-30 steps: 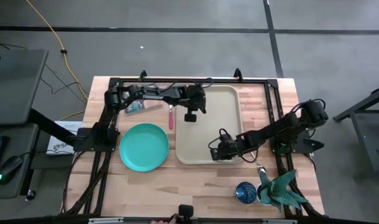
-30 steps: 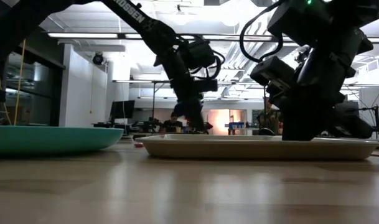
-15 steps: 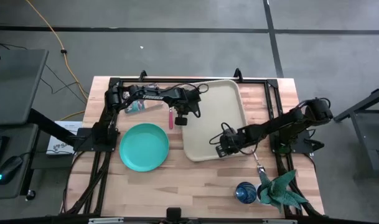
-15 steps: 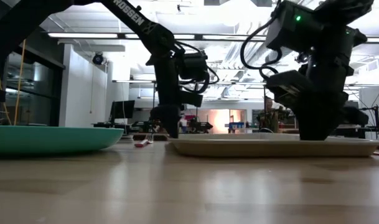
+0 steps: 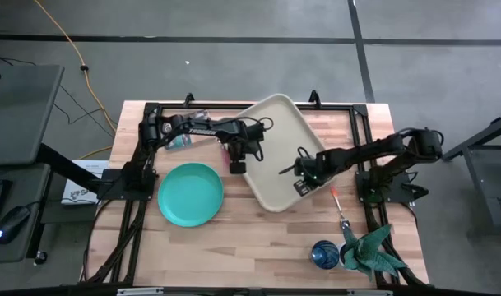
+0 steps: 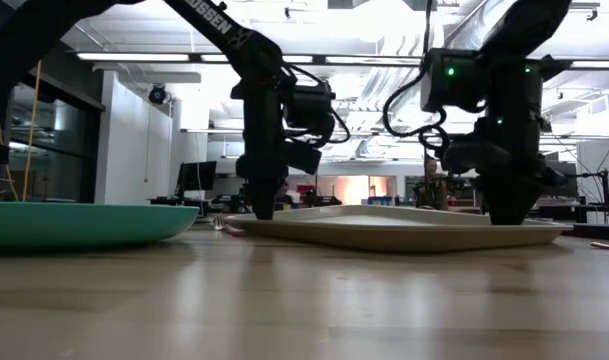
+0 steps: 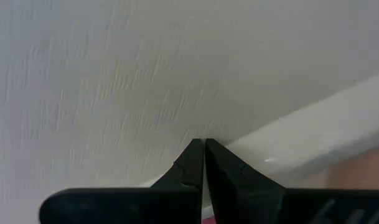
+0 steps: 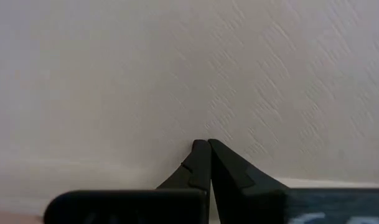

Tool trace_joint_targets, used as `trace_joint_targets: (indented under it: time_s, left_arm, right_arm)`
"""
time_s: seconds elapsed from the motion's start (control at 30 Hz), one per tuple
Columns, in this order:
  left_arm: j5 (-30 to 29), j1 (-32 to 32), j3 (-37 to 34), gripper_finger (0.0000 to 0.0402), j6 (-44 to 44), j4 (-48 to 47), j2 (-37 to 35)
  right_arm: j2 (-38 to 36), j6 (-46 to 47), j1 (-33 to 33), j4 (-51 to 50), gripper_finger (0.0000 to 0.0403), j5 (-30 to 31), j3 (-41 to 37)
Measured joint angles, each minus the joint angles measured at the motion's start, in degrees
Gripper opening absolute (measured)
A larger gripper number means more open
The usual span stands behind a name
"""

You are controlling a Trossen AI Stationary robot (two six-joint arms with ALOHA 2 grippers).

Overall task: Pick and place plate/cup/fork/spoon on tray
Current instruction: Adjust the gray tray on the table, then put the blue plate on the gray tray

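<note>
The beige tray [image 5: 275,131] lies askew on the table between my arms and also shows in the low view [image 6: 384,228]. My left gripper [image 5: 236,164] is shut, with its tips down on the tray's left side. My right gripper [image 5: 302,182] is shut, with its tips down on the tray's right near part. The turquoise plate [image 5: 190,194] rests flat on the table left of the tray. The dark-blue cup [image 5: 324,253] stands near the front edge. The orange-handled spoon [image 5: 340,204] lies right of the tray. The fork is mostly hidden by my left gripper; a red bit [image 6: 227,229] shows. My left gripper presses its shut fingertips [image 7: 195,155] from above on the tray's floor, right against the inner side of its left rim [image 7: 289,146]. The tray lies tilted, its far end up on the black frame. My right gripper presses its shut fingertips [image 8: 201,158] from above on the tray's floor [image 8: 251,118], close to the rim on the right near part.
A white pot with a teal plant [image 5: 369,251] stands at the front right beside the cup. A small teal packet [image 5: 178,141] lies at the far left. A black frame [image 5: 234,107] runs along the table's far edge and sides. Bare wood lies along the front.
The tray has turned about on the table: its near end has swung toward the right edge and its far end toward the left. My right gripper has gone right and toward the far edge with it. My left gripper has gone left and a little nearer.
</note>
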Motion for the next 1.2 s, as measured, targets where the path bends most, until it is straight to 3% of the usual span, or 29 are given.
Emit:
trace_joint_targets:
  time_s: [0.17, 0.47, 0.73, 0.93, 1.03, 1.2]
  left_arm:
    - [2.85, -3.04, 0.00, 0.0000, -3.75, -0.31, 0.00]
    - [10.69, -10.17, -0.02, 0.0000, -10.30, 2.64, 0.07]
    - [10.37, -15.23, -0.09, 0.0000, -10.64, 17.22, 0.11]
    - [10.50, -16.15, 0.95, 0.0000, -10.64, 30.35, 0.11]
    - [10.38, -15.34, 4.39, 0.0000, -9.98, 29.51, -0.18]
    - [10.20, -11.95, 9.86, 0.0000, -3.44, 19.28, -5.83]
  right_arm:
    - [0.00, -6.11, -4.91, -2.17, 0.0000, 1.80, -0.07]
    - [0.15, -14.43, -13.20, -0.07, 0.0000, 10.76, -0.17]
    - [0.31, -17.79, -18.06, 8.71, 0.0000, 15.12, -0.31]
    - [-0.11, -23.69, -22.61, 13.36, 0.0000, 14.64, -0.28]
    - [-2.80, -25.86, -24.96, 12.04, 0.0000, 14.48, 0.81]
    - [-12.95, -29.02, -28.18, 9.51, 0.0000, 13.89, 2.20]
